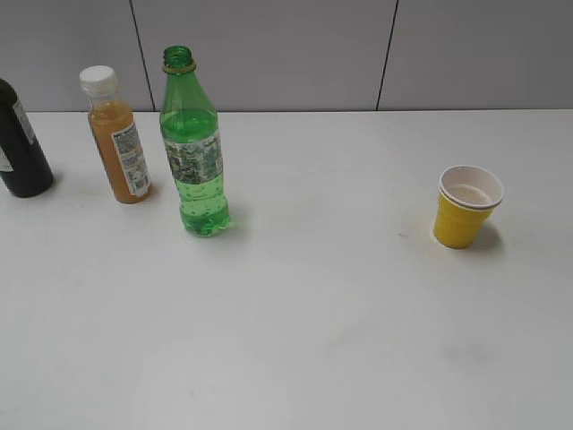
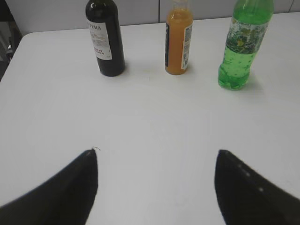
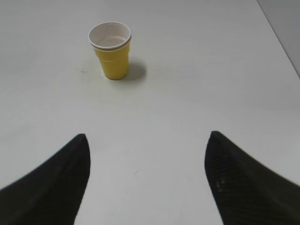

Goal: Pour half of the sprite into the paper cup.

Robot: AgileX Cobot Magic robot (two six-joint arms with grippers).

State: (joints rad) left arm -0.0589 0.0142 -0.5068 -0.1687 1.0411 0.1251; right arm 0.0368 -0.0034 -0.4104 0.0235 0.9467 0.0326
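Standing upright on the white table (image 1: 313, 340), the sprite (image 1: 193, 152) has no cap on its neck and no gripper near it — nothing of the pour appears to have begun. It is at the left of the exterior view, just beside the orange juice bottle (image 1: 119, 139), with the dark bottle (image 1: 20, 143) further left at the edge of the picture. The paper cup (image 1: 466, 206) sits upright well apart from them on the right side, yellow outside and white within; whether it holds any liquid cannot be told, though its inside looks bare.

Neither arm shows in the exterior view. From the left wrist view, the left gripper (image 2: 157, 187) has its fingers spread wide with only bare table between them, and the three bottles stand in a row ahead, the sprite to the right of that row. From the right wrist view, the right gripper (image 3: 147, 178) is likewise spread wide and holds nothing, with the cup ahead and a little to the left of centre.

So the whole task looks to be still ahead — grasping the sprite, carrying it to the cup, tipping it until about half is out, and setting it back down
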